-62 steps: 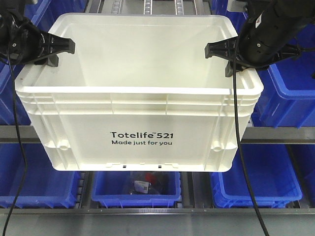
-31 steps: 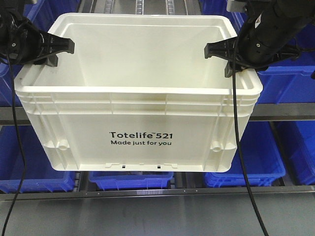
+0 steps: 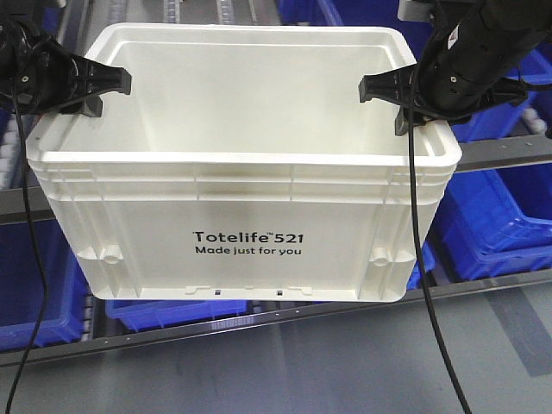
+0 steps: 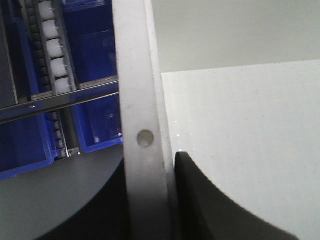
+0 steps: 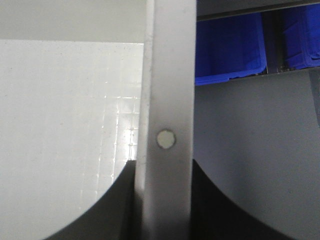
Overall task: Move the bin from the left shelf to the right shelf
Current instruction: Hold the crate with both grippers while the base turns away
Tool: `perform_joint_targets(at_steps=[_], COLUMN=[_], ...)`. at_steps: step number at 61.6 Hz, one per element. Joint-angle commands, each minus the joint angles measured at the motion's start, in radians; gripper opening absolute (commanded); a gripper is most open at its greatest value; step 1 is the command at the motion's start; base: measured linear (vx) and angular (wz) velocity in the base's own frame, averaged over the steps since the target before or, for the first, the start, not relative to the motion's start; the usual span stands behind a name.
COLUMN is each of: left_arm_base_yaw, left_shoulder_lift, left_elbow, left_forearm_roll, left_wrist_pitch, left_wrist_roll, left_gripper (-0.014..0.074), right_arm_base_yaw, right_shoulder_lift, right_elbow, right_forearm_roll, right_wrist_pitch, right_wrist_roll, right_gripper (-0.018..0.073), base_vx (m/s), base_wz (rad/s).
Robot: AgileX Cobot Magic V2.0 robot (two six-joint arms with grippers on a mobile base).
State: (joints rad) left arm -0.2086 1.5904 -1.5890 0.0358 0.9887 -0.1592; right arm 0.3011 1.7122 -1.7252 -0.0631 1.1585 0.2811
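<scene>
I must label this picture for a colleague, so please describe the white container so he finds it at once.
Look at the rows of blue bins filling the background. In front of them hangs one large tote, held at its side walls by the left pincer and the right pincer. Unlike its blue neighbours it is white, empty, and printed "Totelife 521" in black.

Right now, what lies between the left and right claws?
The open interior of the bin, in the front view; left claw and right claw each pinch a side rim.
</scene>
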Motion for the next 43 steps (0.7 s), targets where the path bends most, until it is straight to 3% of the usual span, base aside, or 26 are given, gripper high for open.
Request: perform_joint_targets(at_steps=[1, 43], left_arm_base_yaw=[-0.008, -0.008], left_shoulder_lift=[-0.059, -0.059], left_elbow=[-0.034, -0.034], left_forearm_roll=[0.017, 0.010], left_wrist_pitch=[-0.087, -0.088], left_wrist_roll=[0.015, 0.015], left_gripper=[0.0111, 0.0111], right_arm_base_yaw=[-0.002, -0.006], right_shoulder_lift=[-0.070, -0.071], right_elbow=[-0.040, -0.040], right_forearm_roll=[-0.015, -0.022], right_wrist_pitch=[-0.111, -0.093], right_wrist_roll=[-0.005, -0.005], right_gripper=[0.0046, 0.0046], base_vx=[-0.06, 0.00], base_wz=[-0.33, -0.07])
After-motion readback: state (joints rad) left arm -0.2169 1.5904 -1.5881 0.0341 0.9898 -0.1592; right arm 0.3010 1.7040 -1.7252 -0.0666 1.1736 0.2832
